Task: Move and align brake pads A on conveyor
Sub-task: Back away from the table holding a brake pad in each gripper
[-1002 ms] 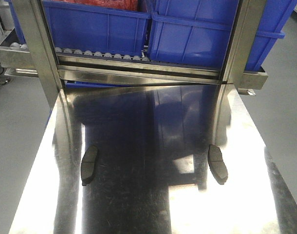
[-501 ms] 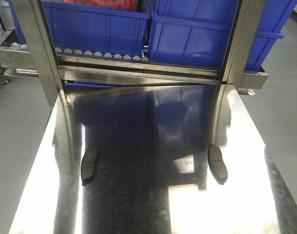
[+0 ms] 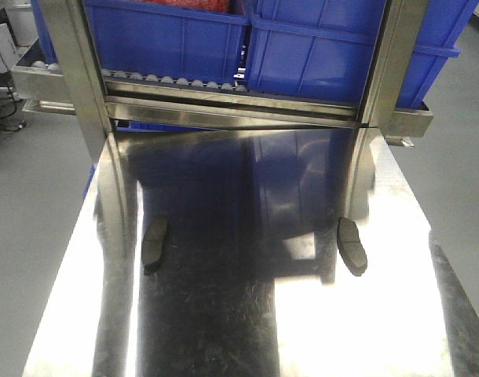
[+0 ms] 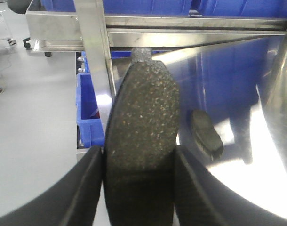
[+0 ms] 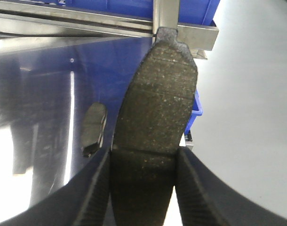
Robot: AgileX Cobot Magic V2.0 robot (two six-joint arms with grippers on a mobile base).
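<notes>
the front view has shifted, so the base seems underway; roller conveyor visible under the blue bins. left gripper (image 4: 138, 162) pinches one grey-olive curved brake pad (image 4: 141, 117), right gripper (image 5: 143, 162) a second pad (image 5: 157, 94); two more pads (image 3: 154, 243) (image 3: 352, 246) lie on the shiny steel tabletop (image 3: 247, 322).

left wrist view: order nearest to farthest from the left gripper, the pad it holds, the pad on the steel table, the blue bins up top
1. held brake pad, clamped in the left gripper, centre.
2. loose brake pad, lying on the steel tabletop, right.
3. blue bins, top edge, beyond the table.
</notes>
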